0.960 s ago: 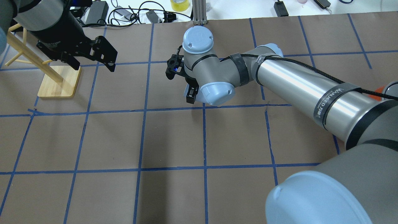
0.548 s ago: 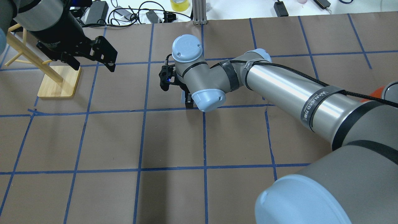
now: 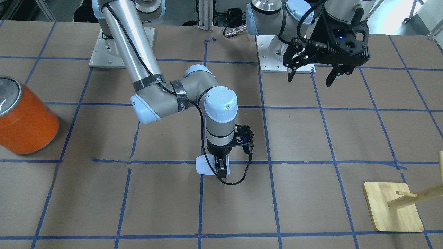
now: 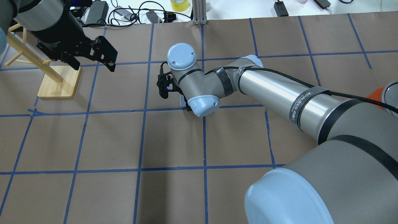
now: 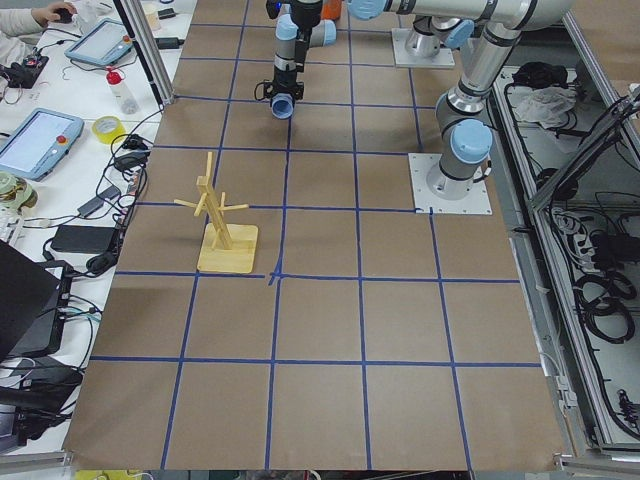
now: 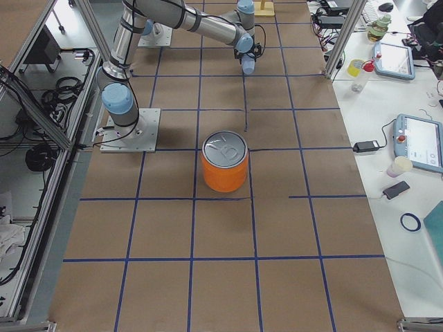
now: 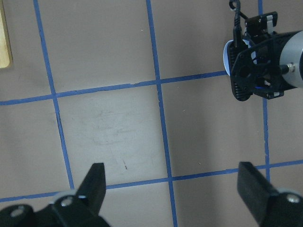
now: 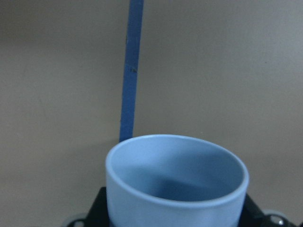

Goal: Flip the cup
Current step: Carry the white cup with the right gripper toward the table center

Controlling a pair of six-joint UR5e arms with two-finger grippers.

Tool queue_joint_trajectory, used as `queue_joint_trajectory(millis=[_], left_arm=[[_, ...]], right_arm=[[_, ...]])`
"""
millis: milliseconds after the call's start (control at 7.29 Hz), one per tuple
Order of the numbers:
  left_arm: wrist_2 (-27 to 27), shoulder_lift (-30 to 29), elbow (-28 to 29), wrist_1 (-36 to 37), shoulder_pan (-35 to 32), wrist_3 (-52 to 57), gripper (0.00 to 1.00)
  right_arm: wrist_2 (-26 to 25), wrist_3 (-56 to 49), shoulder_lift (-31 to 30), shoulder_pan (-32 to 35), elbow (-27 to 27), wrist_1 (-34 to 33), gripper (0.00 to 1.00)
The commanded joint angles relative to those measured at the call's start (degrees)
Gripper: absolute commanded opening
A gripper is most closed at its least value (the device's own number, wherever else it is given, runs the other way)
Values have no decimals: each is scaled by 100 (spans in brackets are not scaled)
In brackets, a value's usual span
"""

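The cup [image 3: 201,167] is a small pale lavender-blue tumbler held in my right gripper [image 3: 220,168], which is shut on it close over the brown table, near a blue tape crossing. In the right wrist view the cup [image 8: 175,184] fills the lower frame with its open mouth towards the camera. In the overhead view only a sliver of the cup [image 4: 183,100] shows under the right wrist. I cannot tell whether it touches the table. My left gripper [image 3: 313,74] is open and empty, high at the far left [image 4: 93,65].
A large orange can [image 3: 24,121] with a silver lid stands on the robot's right side of the table. A wooden peg rack [image 3: 394,207] stands on the left side, below the left gripper [image 4: 59,81]. Cables and devices lie beyond the table's far edge.
My right arm has swung left in the overhead view and come lower with the cup, which is now more hidden under the wrist. The left arm has not moved.
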Motion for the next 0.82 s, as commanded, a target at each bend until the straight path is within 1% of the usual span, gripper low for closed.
queue_joint_trajectory(millis=[0,137,411,548,685], left_arm=[[0,0,0,0,0,0,100],[0,0,0,0,0,0,100],[0,0,0,0,0,0,100],[-9,9,0,0,0,0,100],[-9,9,0,0,0,0,100]], right_arm=[[77,19,31,7,-8,-35,93],[17,19,13,7,-8,-27,100],[60,10,-83,-2,-8,-9,100],[60,1,-310,-45,18,52,100],[17,18,-730,-72,105,105,100]])
